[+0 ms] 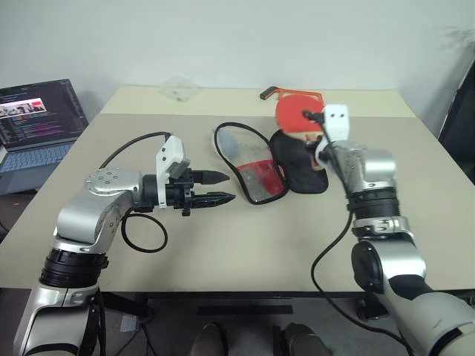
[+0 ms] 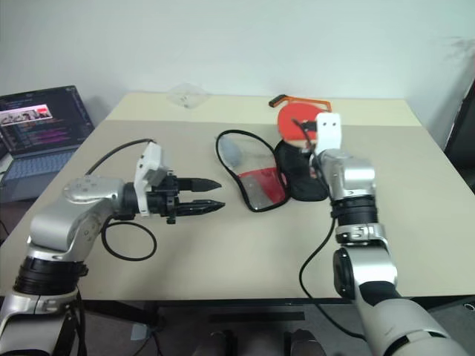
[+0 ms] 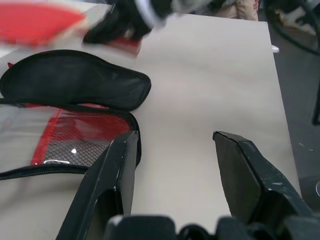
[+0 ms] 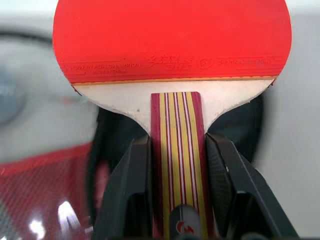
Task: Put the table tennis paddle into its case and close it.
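The table tennis paddle (image 4: 172, 40), red rubber face and striped wood handle, is lifted over the table with my right gripper (image 4: 177, 170) shut on its handle. From the head views the paddle (image 1: 292, 111) hovers just behind the case (image 1: 256, 167). The case lies unzipped and spread flat on the table. Its clear window and red mesh half is on the left, and its black fabric half (image 1: 298, 169) is under the paddle's handle. My left gripper (image 1: 220, 188) hangs open and empty just left of the case, pointing at it, with the case's mesh edge (image 3: 75, 142) beside one finger.
An orange-framed hacksaw (image 1: 276, 93) lies at the table's back edge behind the paddle. A crumpled clear plastic piece (image 1: 178, 89) sits at the back left. An open laptop (image 1: 37, 119) stands off the table's left side. The beige table (image 1: 245, 252) has bare room in front.
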